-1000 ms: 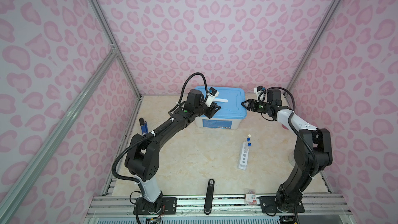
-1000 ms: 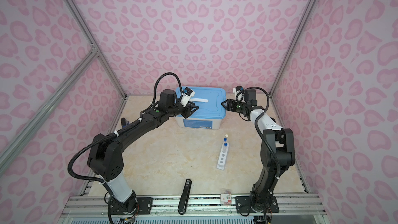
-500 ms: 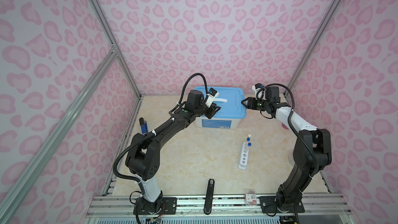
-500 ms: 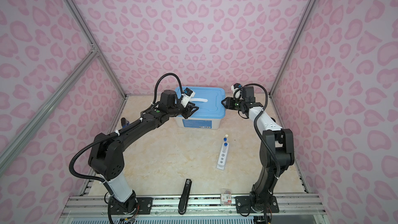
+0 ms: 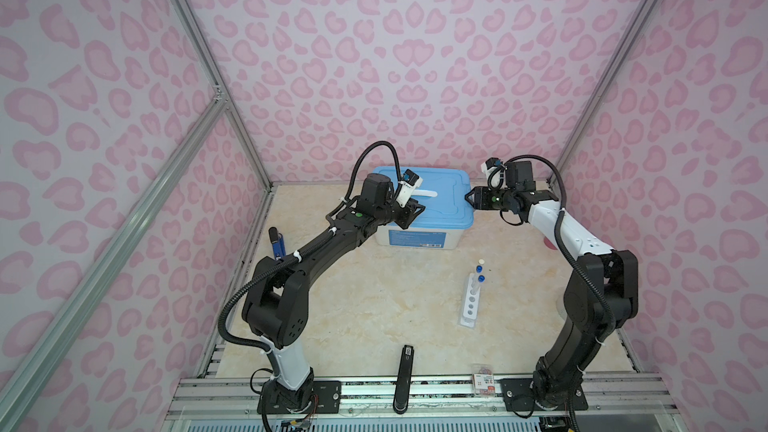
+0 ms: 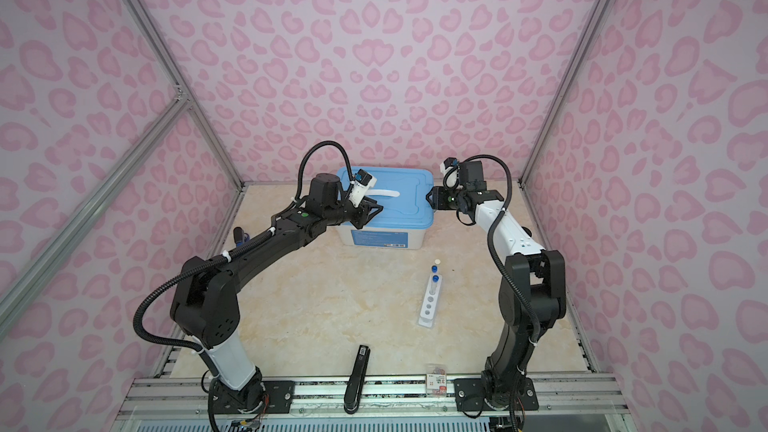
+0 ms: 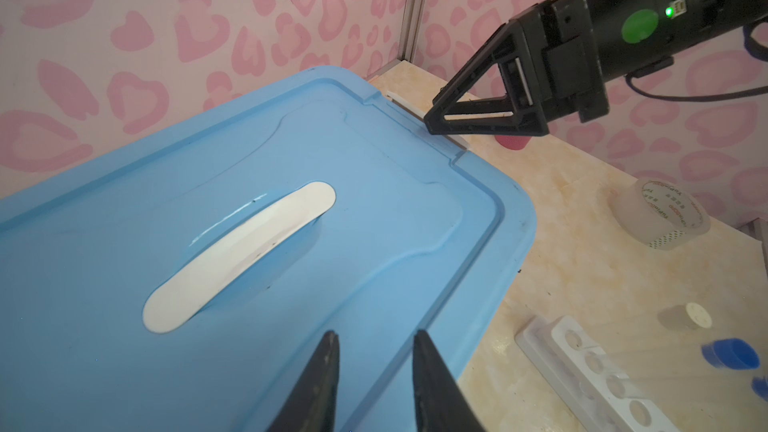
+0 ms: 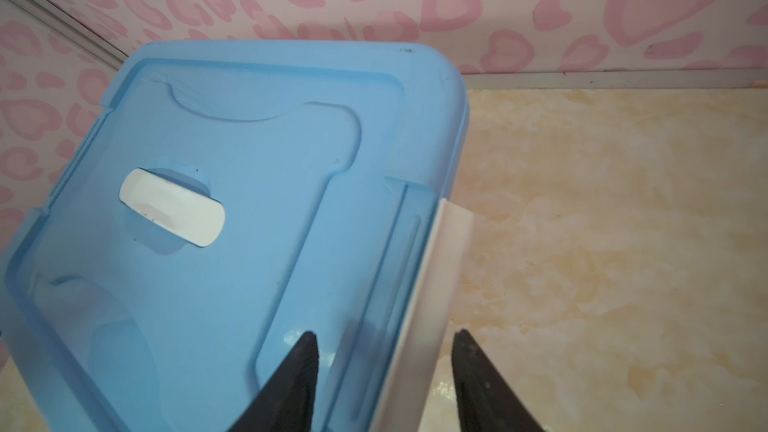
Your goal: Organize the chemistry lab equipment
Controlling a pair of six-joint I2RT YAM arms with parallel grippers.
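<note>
A white holed rack lies on the table right of centre with two blue-capped test tubes at its far end; it shows in both top views. A tiny pale cup stands just beyond it. My left gripper hovers open over the front left of the blue lid of a white box, nothing between its fingers. My right gripper is open at the lid's right edge, its jaws astride the white latch without gripping it. Other glassware is out of view.
A blue-and-black stick stands by the left wall. A pink can peeks from behind the right arm. A clear tape roll sits right of the box. A black bar and a small packet lie at the front edge.
My right gripper has edged left onto the lid's right edge and its jaws have narrowed. My left gripper's jaws have narrowed slightly; that arm has barely moved.
</note>
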